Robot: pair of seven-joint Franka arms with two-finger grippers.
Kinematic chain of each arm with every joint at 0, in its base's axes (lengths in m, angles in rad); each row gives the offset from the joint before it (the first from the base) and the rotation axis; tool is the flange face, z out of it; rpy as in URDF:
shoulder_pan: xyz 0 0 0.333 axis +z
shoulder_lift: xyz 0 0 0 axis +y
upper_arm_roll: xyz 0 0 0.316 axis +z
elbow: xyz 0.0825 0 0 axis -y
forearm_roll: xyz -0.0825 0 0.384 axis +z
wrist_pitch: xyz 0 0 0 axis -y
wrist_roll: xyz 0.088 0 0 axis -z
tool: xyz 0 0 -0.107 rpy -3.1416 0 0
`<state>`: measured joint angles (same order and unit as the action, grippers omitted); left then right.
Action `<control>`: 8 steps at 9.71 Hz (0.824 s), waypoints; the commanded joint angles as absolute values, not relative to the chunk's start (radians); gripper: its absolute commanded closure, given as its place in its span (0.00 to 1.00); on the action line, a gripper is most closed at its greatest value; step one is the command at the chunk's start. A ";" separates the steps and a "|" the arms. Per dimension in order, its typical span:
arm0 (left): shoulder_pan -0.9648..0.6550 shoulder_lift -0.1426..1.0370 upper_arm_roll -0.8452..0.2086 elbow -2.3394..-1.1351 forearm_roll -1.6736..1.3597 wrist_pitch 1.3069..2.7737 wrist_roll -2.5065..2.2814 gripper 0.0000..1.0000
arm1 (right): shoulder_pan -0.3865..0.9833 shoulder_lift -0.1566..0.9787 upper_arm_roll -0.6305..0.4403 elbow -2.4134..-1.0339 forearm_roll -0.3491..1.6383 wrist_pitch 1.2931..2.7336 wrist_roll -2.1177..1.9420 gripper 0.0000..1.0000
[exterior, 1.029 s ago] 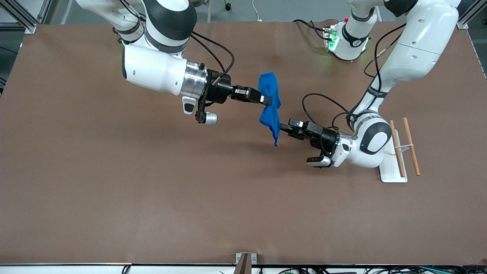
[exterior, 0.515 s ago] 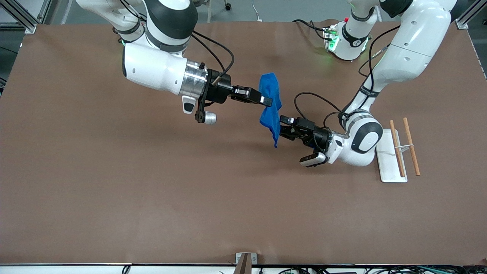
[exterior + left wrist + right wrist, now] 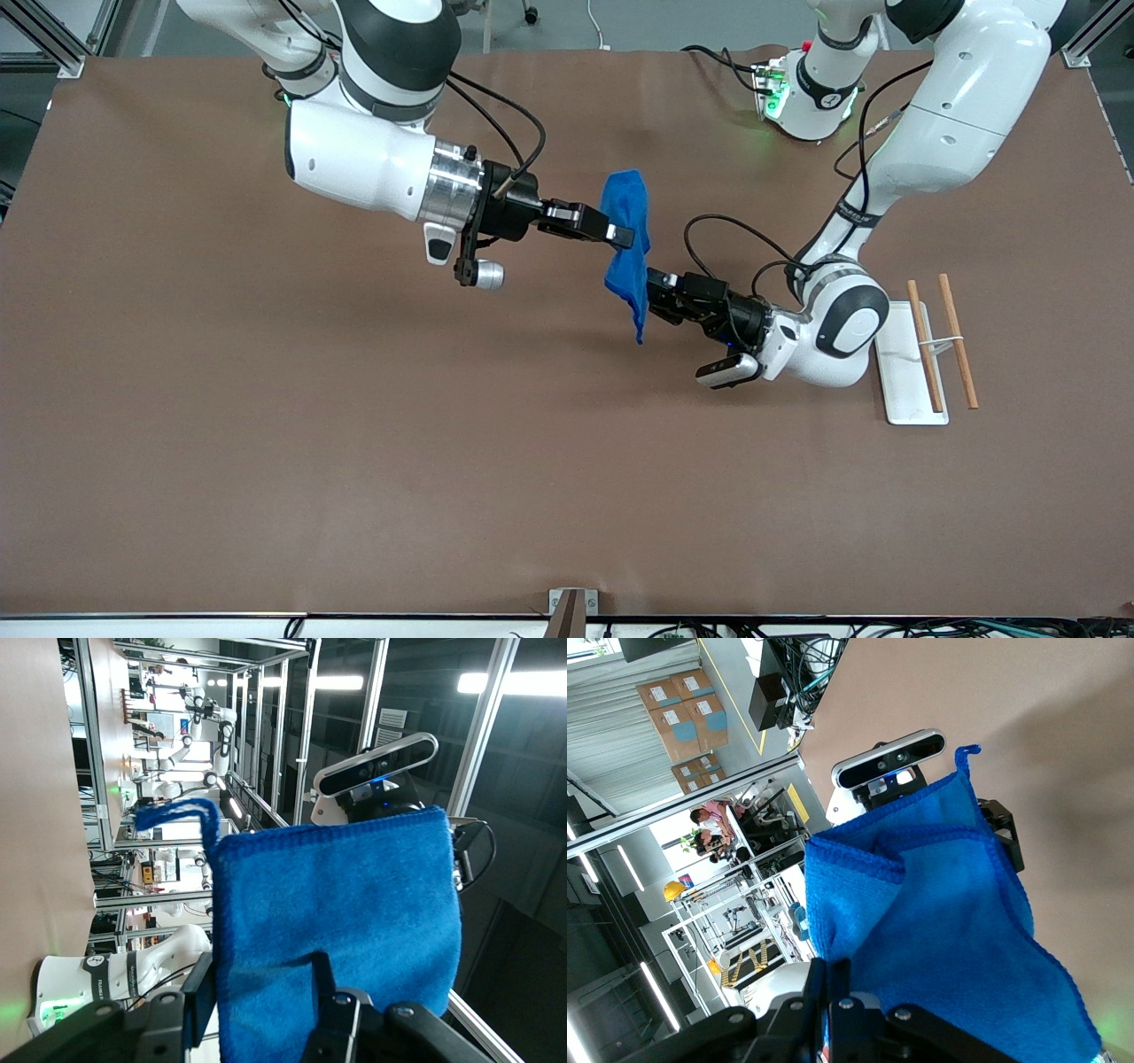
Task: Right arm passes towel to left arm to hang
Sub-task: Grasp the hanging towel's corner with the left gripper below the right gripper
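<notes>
With the right tool (image 3: 620,236) clamped on the towel (image 3: 627,257) hanging above mid-table, the left tool (image 3: 653,294), fingers spread at its 4 o'clock edge, should close firmly before release.

brown table (image 3: 266,443), white-based wooden rack (image 3: 926,354)

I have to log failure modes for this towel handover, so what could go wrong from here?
The left gripper has its fingers either side of the towel but not closed; if the right gripper lets go early, the towel likely drops to the table. The two grippers sit close together and could collide.
</notes>
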<state>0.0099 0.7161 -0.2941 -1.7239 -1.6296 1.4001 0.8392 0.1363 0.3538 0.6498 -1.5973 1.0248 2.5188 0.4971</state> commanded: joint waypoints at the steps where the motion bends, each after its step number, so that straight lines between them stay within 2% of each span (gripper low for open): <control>1: 0.034 0.730 -0.296 -1.732 -1.640 1.381 0.847 0.52 | 0.127 0.359 0.667 -1.594 1.046 2.531 0.491 1.00; 3: 0.043 0.730 -0.296 -1.727 -1.640 1.365 0.833 0.58 | 0.127 0.360 0.667 -1.594 1.046 2.531 0.492 1.00; 4: 0.043 0.730 -0.296 -1.726 -1.640 1.365 0.833 0.65 | 0.127 0.359 0.667 -1.594 1.046 2.530 0.491 1.00; 5: 0.048 0.729 -0.296 -1.727 -1.640 1.364 0.831 0.81 | 0.127 0.359 0.667 -1.594 1.046 2.530 0.492 1.00; 6: 0.049 0.726 -0.296 -1.727 -1.640 1.364 0.831 0.89 | 0.127 0.359 0.667 -1.594 1.046 2.530 0.491 1.00; 8: 0.060 0.709 -0.296 -1.727 -1.640 1.364 0.789 0.96 | 0.127 0.359 0.667 -1.594 1.046 2.530 0.492 1.00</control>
<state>0.0486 0.7113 -0.2956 -1.7132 -1.6299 1.3554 0.8116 0.1363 0.3540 0.6500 -1.5973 1.0248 2.5191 0.4971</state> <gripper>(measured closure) 0.934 0.965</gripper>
